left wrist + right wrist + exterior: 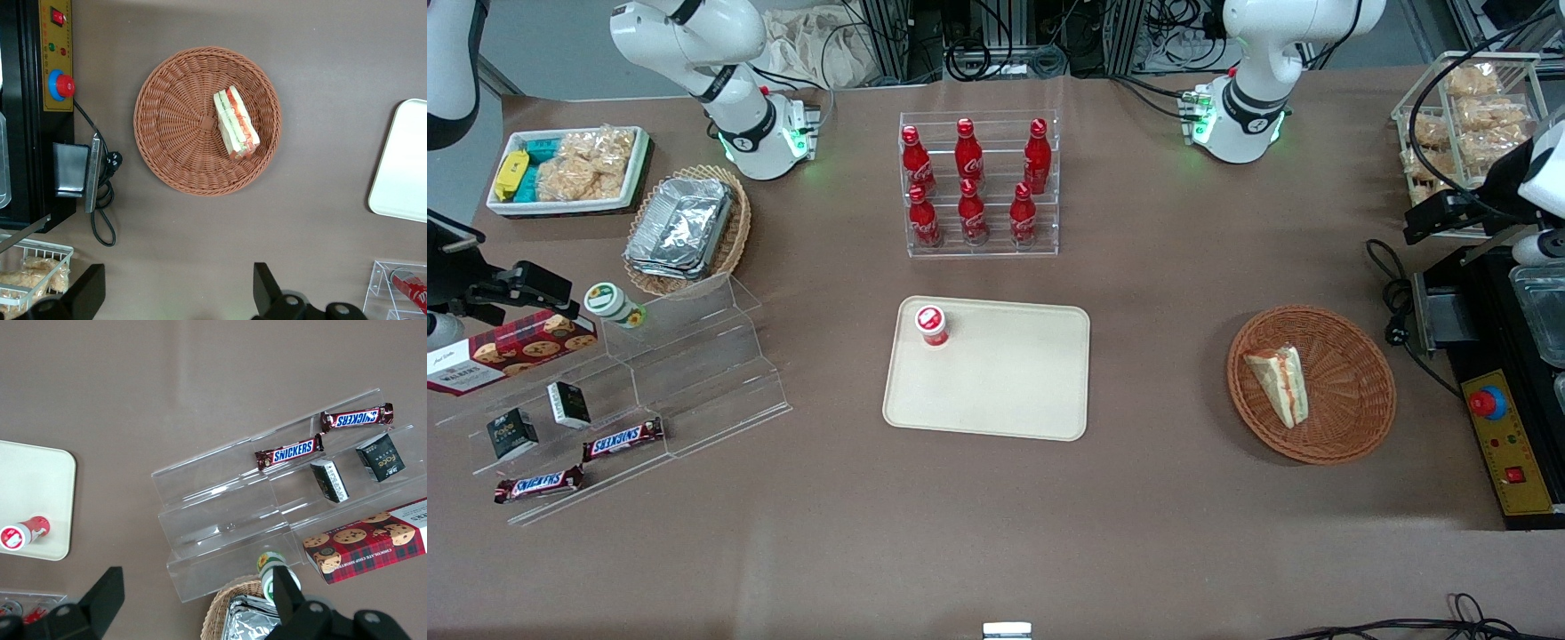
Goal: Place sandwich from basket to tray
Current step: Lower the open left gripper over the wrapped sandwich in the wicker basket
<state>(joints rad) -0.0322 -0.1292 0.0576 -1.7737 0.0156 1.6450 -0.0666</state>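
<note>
Nothing is held: the gripper (175,293) is spread wide and empty, high above the tabletop (1156,267).
Below and off to its side the sandwich (235,123) is seen lying in the basket (173,120), untouched. The tray (1005,391), well apart toward the parked arm's end, carries only a small red-capped bottle (931,325). Grasp, carry and release are judged still to be done.

My left arm's gripper (175,293) hangs high above the table toward the working arm's end, pointing straight down. I see its two dark fingers (87,288) spread wide apart with nothing between them and touching nothing.
</note>
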